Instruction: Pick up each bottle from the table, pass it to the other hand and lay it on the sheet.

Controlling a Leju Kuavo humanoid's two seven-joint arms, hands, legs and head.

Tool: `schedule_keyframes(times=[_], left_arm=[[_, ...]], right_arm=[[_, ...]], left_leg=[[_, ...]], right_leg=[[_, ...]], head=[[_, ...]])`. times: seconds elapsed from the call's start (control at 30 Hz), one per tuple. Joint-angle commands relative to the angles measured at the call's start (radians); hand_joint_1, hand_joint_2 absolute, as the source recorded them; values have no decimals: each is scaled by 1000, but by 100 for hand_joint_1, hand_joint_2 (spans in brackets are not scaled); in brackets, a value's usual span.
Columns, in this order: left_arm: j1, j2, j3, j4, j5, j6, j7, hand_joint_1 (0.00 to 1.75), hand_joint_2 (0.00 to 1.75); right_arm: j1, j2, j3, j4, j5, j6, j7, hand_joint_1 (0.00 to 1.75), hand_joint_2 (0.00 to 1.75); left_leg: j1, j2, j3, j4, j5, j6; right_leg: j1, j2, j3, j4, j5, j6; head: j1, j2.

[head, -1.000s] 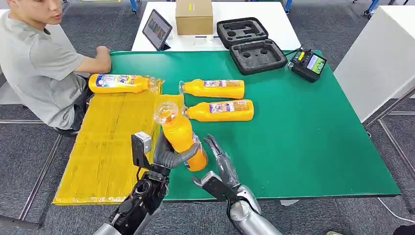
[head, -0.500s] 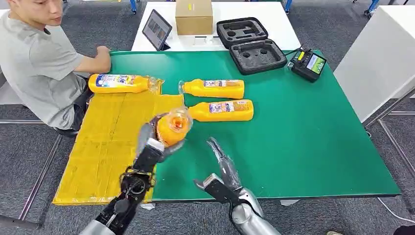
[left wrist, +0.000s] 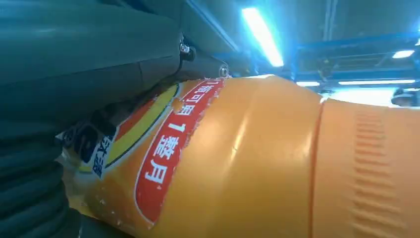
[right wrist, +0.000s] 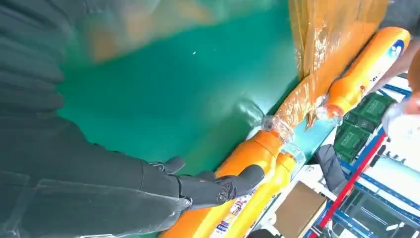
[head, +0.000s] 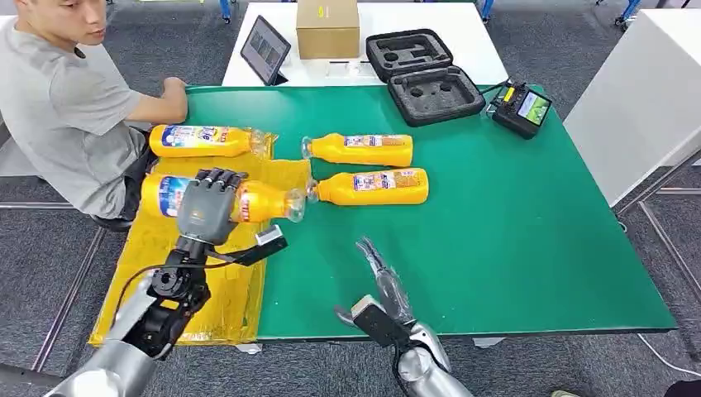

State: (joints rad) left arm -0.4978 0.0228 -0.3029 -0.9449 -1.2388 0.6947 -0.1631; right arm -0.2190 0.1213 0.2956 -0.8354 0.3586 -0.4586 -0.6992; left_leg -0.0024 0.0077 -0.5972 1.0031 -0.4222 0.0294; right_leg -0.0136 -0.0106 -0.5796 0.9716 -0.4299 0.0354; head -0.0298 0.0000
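From the head view you've got the left hand (head: 207, 205) wrapped over the top of a bottle (head: 256, 201), holding it on its side above the yellow sheet (head: 169, 273) — cap end sticking out past the fingers toward the green table (head: 512, 231). Lying flat like that, I'd say it's ready to go down next to the bottle already on the sheet (head: 202, 141) just beyond the hand. Your right hand (head: 382, 281) hangs over the table's near edge, fingers straight and apart, nothing in it.

Left wrist view: orange bottle body (left wrist: 257, 163) jammed right against the palm — solid grip.

Right wrist view: dark fingers (right wrist: 218, 186) loose, two waiting bottles (right wrist: 257, 153) lying just past the fingertips.
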Motion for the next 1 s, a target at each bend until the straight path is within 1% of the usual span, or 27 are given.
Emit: schedule_keyframes(times=[0.03,0.07,0.17,0.2,0.27,0.3,0.43,0.47,0.53,0.57,0.63,0.8,0.87,1.0], left_arm=[[-52,84,23,78,-177,-70,174,175,175],[-50,86,25,74,-192,-83,190,175,175],[-59,83,38,87,-219,-185,234,175,175],[-72,74,42,105,-214,-243,240,175,175],[-83,67,41,124,-182,-317,210,175,175],[-84,63,45,128,-161,-328,193,175,175],[-84,63,45,128,-161,-328,193,175,175],[-87,56,49,142,-90,-378,122,175,175],[-84,54,47,149,-51,-383,79,175,175],[-84,49,52,157,-15,-398,50,175,175],[-90,46,47,192,55,-447,-2,175,175],[-106,44,26,280,112,-446,-28,175,175],[-115,40,17,305,109,-435,-8,175,175],[-133,29,19,345,132,-450,-5,175,175]], right_arm=[[-52,12,-2,62,-33,13,1,0,175],[-52,11,2,62,-36,12,1,0,175],[-59,8,13,66,-56,8,1,0,175],[-67,8,14,71,-65,7,1,0,175],[-72,6,22,77,-78,4,1,0,175],[-72,6,22,79,-81,3,1,0,175],[-72,6,22,79,-81,3,1,0,175],[-68,6,27,76,-88,5,1,0,175],[-66,6,31,75,-93,6,1,0,175],[-65,6,32,76,-95,5,1,0,175],[-66,7,39,77,-100,9,1,0,175],[-71,8,42,83,-104,6,1,0,175],[-70,4,42,82,-105,5,1,0,175],[-68,2,40,77,-103,9,1,0,175]], left_leg=[[2,2,2,1,-2,-2],[1,1,1,0,-1,-1],[1,1,1,1,-1,-2],[2,1,2,1,-1,-2],[2,0,1,2,-1,-2],[1,0,0,1,0,-1],[1,-1,0,0,0,-1],[2,-1,1,1,-1,-2],[1,-1,1,1,-1,-2],[2,-1,3,1,-2,-2],[1,-1,1,0,0,-1],[2,-1,2,1,-1,-2],[2,-1,2,1,-1,-2],[1,-2,1,1,-1,-2]], right_leg=[[2,3,2,0,-1,-2],[1,2,1,0,0,-1],[1,2,1,0,0,-1],[2,2,2,0,0,-2],[2,1,2,1,-1,-2],[1,1,0,0,0,-1],[1,0,1,0,0,-1],[1,1,2,0,-1,-2],[1,0,1,0,-1,-1],[2,1,3,0,-2,-2],[1,0,1,0,0,-1],[1,1,2,0,-1,-2],[1,0,2,0,-1,-2],[1,-1,2,0,-1,-1]], head=[[0,0],[0,0],[0,0],[1,0],[1,0],[0,0],[0,0],[0,0],[1,0],[0,0],[1,0],[0,0],[0,0],[0,0]])
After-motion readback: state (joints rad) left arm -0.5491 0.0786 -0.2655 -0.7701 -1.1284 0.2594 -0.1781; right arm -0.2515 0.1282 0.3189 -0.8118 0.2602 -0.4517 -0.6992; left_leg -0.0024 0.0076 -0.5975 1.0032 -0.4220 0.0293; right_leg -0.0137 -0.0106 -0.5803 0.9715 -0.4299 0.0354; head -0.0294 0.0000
